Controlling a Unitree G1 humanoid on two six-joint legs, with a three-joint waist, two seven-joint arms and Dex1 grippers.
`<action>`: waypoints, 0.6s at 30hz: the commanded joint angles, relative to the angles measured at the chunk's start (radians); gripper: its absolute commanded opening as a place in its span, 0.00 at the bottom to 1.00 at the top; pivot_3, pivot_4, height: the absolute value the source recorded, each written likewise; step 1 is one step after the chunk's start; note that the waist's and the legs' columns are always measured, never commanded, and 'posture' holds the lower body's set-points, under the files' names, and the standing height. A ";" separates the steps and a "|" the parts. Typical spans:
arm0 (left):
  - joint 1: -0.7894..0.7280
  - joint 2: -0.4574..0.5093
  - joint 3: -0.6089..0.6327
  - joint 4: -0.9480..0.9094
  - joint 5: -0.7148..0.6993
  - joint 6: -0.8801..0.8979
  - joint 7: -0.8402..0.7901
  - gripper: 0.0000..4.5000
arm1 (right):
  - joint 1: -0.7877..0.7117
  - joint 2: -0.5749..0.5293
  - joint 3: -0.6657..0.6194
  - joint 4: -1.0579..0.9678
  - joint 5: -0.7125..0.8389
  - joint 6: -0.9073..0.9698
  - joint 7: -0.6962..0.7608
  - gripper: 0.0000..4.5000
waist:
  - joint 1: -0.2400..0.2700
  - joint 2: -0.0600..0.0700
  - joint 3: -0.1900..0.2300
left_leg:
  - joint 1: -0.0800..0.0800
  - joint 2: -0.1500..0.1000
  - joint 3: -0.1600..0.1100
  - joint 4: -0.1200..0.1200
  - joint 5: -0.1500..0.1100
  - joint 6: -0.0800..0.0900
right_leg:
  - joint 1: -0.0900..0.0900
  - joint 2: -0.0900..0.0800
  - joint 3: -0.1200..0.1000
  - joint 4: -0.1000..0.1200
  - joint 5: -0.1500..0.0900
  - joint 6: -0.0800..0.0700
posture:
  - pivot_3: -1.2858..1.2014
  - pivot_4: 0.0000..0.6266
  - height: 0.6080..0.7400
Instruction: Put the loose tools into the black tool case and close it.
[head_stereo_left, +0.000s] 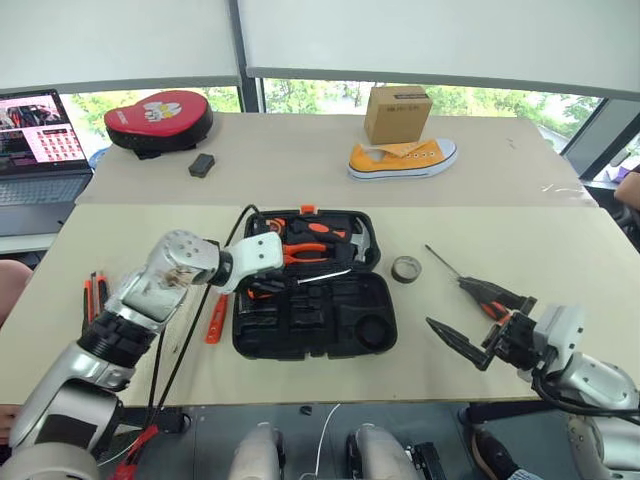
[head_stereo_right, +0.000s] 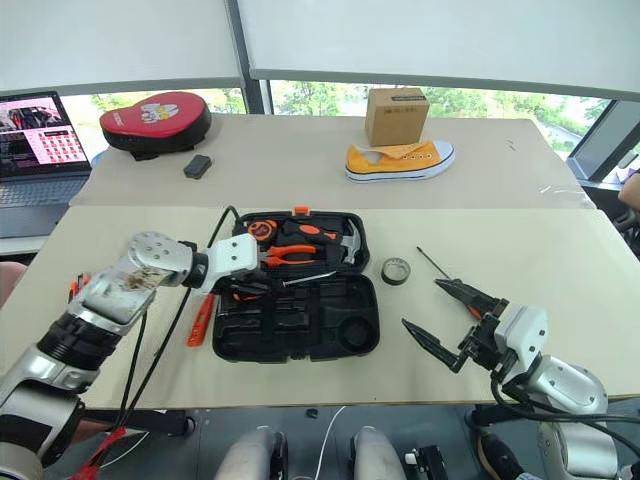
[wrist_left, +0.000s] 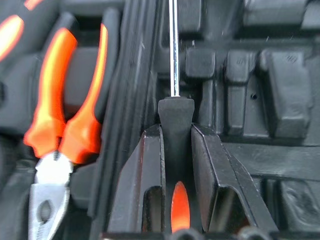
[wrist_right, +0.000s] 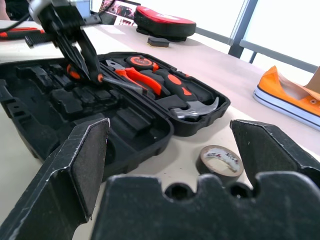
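On the pale table in front of me the black plastic clamshell tool case (head_stereo_left: 312, 325) lies wide open, its orange latch at the far edge. The far half holds orange-handled pliers (head_stereo_left: 305, 252), a hammer (head_stereo_left: 345, 238) with a black-and-orange grip and an orange tape measure (head_stereo_right: 262, 229), each in its moulded slot; the near half shows dark slots and a round well in its corner, as far as I can see with nothing seated in them. My left gripper (wrist_left: 175, 150) hangs over the seam between the halves, its two black fingers pinched on the handle of a black-and-orange-handled screwdriver (head_stereo_left: 322, 276), whose steel shaft points across the case (the wrist view shows the handle squeezed between the pads). My right gripper (head_stereo_left: 478, 322) hovers above the table to the right of the case, its jaws spread wide and holding nothing. Under and just beyond it lies a second black-and-orange-handled screwdriver (head_stereo_left: 462, 277), and a small grey tape roll (head_stereo_left: 405, 269) sits just beside the case's right edge. To the left of the case a slim orange tester screwdriver rests on the table, with an orange-black utility knife farther left near the table's edge.
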 joint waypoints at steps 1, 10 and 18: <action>-0.017 -0.018 -0.007 -0.026 0.033 -0.022 -0.015 0.10 | 0.019 0.002 -0.030 -0.045 0.005 -0.015 -0.018 1.00 | 0.000 0.000 0.000 | 0.001 0.000 0.000 0.000 0.000 0.000 | 0.000 0.001 0.002 0.000 0.000 0.000 | 0.52 0.24 1.00; -0.015 -0.076 0.053 -0.024 0.052 -0.064 0.034 0.52 | 0.025 0.004 -0.019 -0.045 0.006 -0.016 -0.028 1.00 | 0.000 0.000 0.000 | 0.001 0.000 0.000 0.000 0.000 0.000 | 0.000 0.002 0.005 0.001 0.000 0.001 | 0.52 0.24 1.00; 0.079 -0.125 0.233 -0.087 -0.103 -0.019 0.083 0.48 | 0.015 0.009 -0.004 -0.028 0.004 -0.017 -0.020 1.00 | -0.003 0.000 0.000 | 0.001 0.000 -0.005 0.001 0.000 0.000 | 0.000 0.002 0.006 0.002 0.000 0.001 | 0.52 0.24 1.00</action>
